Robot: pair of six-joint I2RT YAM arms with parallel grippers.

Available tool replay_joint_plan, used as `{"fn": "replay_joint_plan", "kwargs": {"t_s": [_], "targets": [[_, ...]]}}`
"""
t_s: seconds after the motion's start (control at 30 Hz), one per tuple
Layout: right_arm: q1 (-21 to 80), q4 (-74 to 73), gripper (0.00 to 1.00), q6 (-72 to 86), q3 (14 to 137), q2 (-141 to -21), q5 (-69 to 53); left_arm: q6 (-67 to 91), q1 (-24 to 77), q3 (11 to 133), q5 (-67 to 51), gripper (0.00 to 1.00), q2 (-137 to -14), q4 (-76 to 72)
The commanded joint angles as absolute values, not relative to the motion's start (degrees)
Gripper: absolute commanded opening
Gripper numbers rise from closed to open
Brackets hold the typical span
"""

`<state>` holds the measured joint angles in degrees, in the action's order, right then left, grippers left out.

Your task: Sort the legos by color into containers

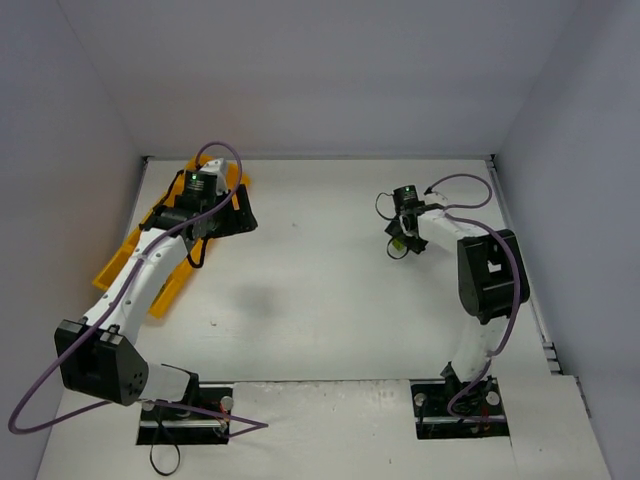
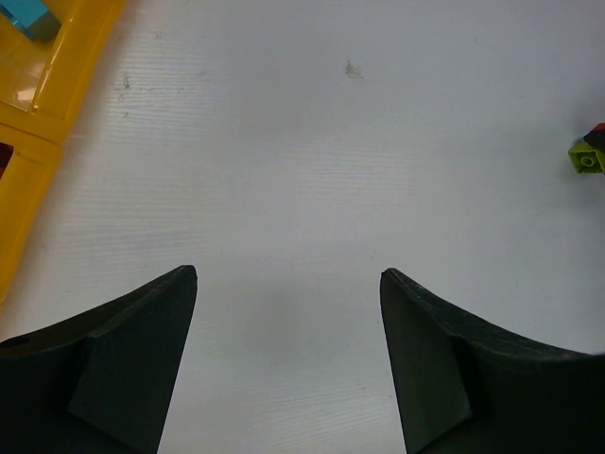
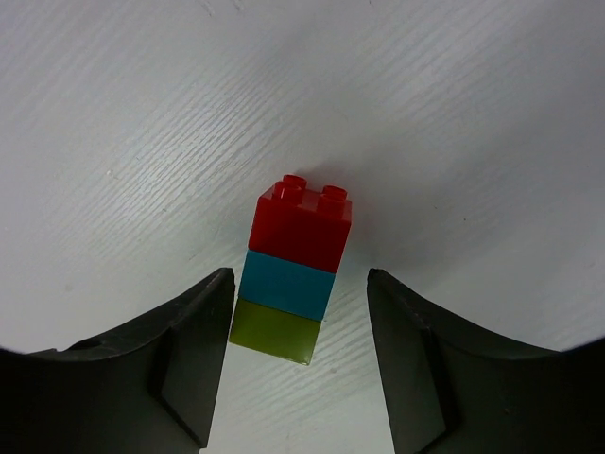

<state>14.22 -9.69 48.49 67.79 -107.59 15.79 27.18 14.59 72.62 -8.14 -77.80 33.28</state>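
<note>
A stack of three legos, red (image 3: 301, 222) over teal (image 3: 286, 286) over lime green (image 3: 275, 331), lies on the white table. My right gripper (image 3: 299, 276) is open, with one jaw on each side of the stack. The left jaw is right beside the lime brick; the right jaw stands apart. In the top view the right gripper (image 1: 402, 243) is at the back right. My left gripper (image 2: 288, 272) is open and empty over bare table, just right of the orange-yellow tray (image 2: 57, 85). A teal lego (image 2: 33, 17) lies in one tray compartment.
A lime lego (image 2: 586, 156) with a bit of red beside it shows at the right edge of the left wrist view. The tray (image 1: 125, 262) lies diagonally at the back left, partly under the left arm. Grey walls close in the table.
</note>
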Motion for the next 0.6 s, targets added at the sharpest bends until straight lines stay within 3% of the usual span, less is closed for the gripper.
{"fn": "replay_joint_plan", "kwargs": {"t_s": [0.0,0.07,0.17,0.3,0.37,0.57], "targets": [[13.97,-10.11,0.54,49.14,70.31,-108.63,18.9,27.69,15.12,73.13,-9.05,0.72,-75.59,32.08],[13.97,-10.11,0.51,48.08,70.58,-109.07,18.46,27.6,15.2,73.21,-9.05,0.72,-75.5,32.08],[14.41,-9.5,0.38,46.07,69.61,-108.63,19.51,27.42,15.21,73.48,-9.14,0.72,-75.41,32.08],[14.5,-6.08,0.07,39.04,67.94,-106.88,17.67,26.72,15.29,73.91,-11.06,0.72,-75.32,31.56],[15.46,-2.05,0.0,34.65,66.37,-104.43,15.3,26.37,15.38,74.27,-12.39,0.72,-75.15,31.03],[23.97,9.39,0.0,13.47,61.01,-93.28,5.31,26.45,15.64,75.67,-20.47,0.72,-75.5,28.48]]}}
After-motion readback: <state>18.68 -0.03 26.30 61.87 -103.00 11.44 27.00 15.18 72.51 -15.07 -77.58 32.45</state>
